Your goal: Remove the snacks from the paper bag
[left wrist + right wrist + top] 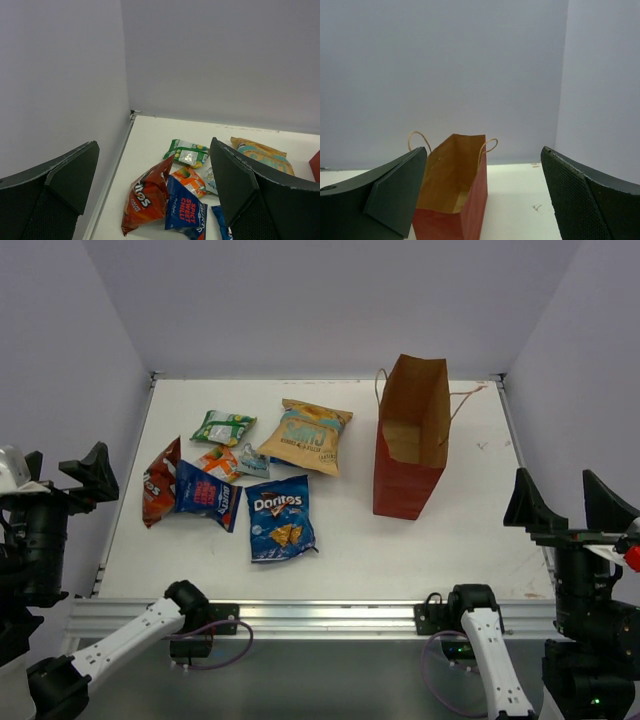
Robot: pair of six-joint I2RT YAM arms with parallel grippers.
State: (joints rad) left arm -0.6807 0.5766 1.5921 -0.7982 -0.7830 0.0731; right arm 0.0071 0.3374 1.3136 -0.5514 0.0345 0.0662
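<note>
White counter (pixel 470 530) fills the centre of the top view, enclosed by pale walls. The paper bag (pixel 410 435) stands upright right of centre, red outside and brown inside, with its mouth open upward and its thin loop handles (pixel 466 398) hanging off the rim; it is well apart from the packets. The left tool (pixel 65 468) hangs at the left edge of the frame, beyond the counter's side, with its fingers spread wide and clear of every object. The right tool (pixel 555 480) sits at the right edge, likewise spread, and its wrist view faces the bag's open mouth. The snacks lie in a loose cluster left of centre. The tan bag (pixel 305 435) with teal print lies nearest the paper bag. The Doritos bag (pixel 280 517) lies below it, toward the bottom of the frame. The red-orange bag (pixel 160 483) is leftmost, touching a dark blue bag (pixel 207 494). The green pack (pixel 223 427) lies at the top of the cluster. The orange pack (pixel 218 460) lies just below it. The pale blue pack (pixel 252 464), the smallest, lies between the orange pack and the tan bag.
</note>
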